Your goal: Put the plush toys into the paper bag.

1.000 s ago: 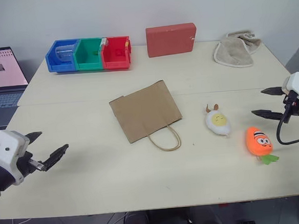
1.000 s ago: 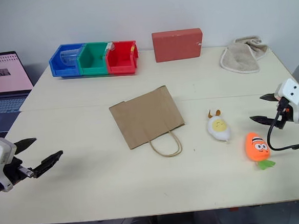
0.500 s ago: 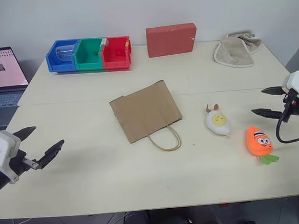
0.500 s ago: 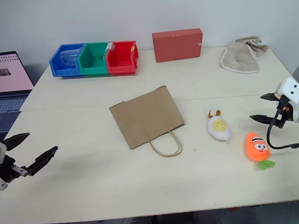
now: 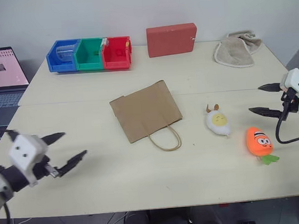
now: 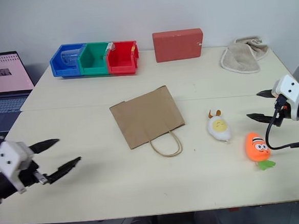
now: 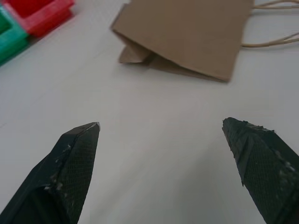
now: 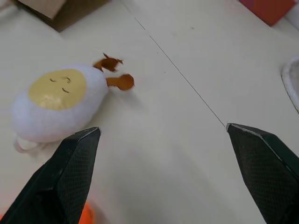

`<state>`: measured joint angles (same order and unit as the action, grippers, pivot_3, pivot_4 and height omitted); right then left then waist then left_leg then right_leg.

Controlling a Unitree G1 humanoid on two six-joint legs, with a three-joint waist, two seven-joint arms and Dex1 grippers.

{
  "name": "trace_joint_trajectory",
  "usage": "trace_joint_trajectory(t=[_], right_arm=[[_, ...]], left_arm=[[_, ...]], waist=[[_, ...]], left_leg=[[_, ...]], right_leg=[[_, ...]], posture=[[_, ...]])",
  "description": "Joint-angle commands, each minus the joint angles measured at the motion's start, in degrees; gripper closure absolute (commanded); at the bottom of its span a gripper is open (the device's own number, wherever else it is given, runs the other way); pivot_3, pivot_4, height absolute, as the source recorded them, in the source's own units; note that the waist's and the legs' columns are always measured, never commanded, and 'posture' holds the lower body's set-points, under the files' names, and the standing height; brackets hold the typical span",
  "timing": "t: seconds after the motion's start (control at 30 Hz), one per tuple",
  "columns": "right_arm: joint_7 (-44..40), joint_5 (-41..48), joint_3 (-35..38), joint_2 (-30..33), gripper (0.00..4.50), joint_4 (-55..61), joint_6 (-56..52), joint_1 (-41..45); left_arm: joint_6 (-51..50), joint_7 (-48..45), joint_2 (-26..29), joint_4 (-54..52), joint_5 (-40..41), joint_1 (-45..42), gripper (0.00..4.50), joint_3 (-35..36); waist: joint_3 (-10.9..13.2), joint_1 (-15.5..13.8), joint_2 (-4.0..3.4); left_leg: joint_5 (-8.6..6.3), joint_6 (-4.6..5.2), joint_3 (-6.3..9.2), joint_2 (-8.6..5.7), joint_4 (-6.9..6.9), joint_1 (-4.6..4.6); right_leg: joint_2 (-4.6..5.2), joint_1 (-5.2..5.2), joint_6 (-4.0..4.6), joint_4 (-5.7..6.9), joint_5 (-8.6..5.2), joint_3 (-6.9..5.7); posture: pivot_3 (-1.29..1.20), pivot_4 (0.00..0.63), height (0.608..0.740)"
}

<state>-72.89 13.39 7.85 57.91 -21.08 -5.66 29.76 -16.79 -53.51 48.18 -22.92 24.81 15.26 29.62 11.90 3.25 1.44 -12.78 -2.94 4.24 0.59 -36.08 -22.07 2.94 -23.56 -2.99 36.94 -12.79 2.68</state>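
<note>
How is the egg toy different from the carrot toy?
The egg toy is white with a yellow face and small brown ears; the carrot toy is orange with green leaves. The egg toy lies nearer the paper bag; the carrot toy lies nearer the table's front edge, below the right gripper. Both are small, soft, and lying untouched on the table.

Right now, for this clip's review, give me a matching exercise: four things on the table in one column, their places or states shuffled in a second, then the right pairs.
1. paper bag
2. carrot plush
3. egg plush
4. beige cloth

A. far right corner of the table
B. lying flat, handles toward the near edge
C. between bag and carrot
D. nearest the right gripper, jaws open

Pairs: 1-B, 2-D, 3-C, 4-A
</note>
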Motion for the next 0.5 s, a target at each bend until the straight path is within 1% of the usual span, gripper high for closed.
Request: trace_joint_trajectory(t=[0.03,0.1,0.2,0.3,0.37,0.5], right_arm=[[-2.56,4.72,3.1,3.24,0.0,11.04,-5.15,-3.35],[-2.96,7.07,4.2,4.4,0.0,17.32,-8.9,-6.49],[-2.12,11.4,5.93,4.86,0.0,28.86,-15.01,-11.76],[-0.73,13.94,7.4,5.21,0.0,35.95,-19.51,-15.6],[-0.52,15.53,8.47,5.67,0.0,39.57,-22.03,-18.19],[0.07,17.66,10.05,6.3,0.0,45.7,-25.53,-22.85]], left_arm=[[1.11,-0.11,0.84,-3.59,-1.93,-5.5,0.01,-8.42],[0.95,-0.02,0.64,-4.04,-3.09,-8.8,0.01,-12.89],[-2.2,-0.36,-1.52,-4.08,-1.93,-15.11,0.01,-21.02],[-1.62,-0.6,-6.49,0.03,-4.87,-22.33,0.01,-31.14],[-0.27,-0.97,-8.82,2.74,-7.12,-25.61,0.01,-35.4],[3.96,-1.93,-12.23,7.78,-11.26,-29.77,0.01,-41.49]], waist=[[-0.01,-0.11,-0.02],[-0.01,-0.58,-0.01],[-0.01,-1.07,0.0],[-0.03,-1.25,-0.04],[-0.04,-1.48,-0.01],[-0.04,-1.42,0.01]], left_leg=[[0.0,0.0,0.0,0.0,0.0,0.0],[0.0,0.0,0.03,0.0,-0.01,-0.01],[0.0,0.0,0.03,-0.01,-0.01,-0.01],[0.0,0.0,0.03,0.02,-0.04,-0.01],[0.0,0.0,0.04,0.01,-0.09,-0.01],[0.0,0.0,0.05,0.01,-0.11,-0.03]], right_leg=[[-0.01,0.0,0.0,-0.01,0.0,0.01],[-0.01,0.02,-0.01,-0.01,0.0,-0.01],[-0.02,0.04,-0.03,-0.02,0.01,0.0],[-0.06,0.04,-0.13,-0.02,0.07,0.02],[-0.07,0.09,-0.17,-0.04,0.09,0.01],[-0.08,0.09,-0.18,-0.05,0.1,0.01]], posture=[[0.0,0.15,0.74],[0.0,0.15,0.74],[0.0,0.15,0.74],[0.0,0.15,0.74],[0.0,0.15,0.74],[0.0,0.15,0.74]])
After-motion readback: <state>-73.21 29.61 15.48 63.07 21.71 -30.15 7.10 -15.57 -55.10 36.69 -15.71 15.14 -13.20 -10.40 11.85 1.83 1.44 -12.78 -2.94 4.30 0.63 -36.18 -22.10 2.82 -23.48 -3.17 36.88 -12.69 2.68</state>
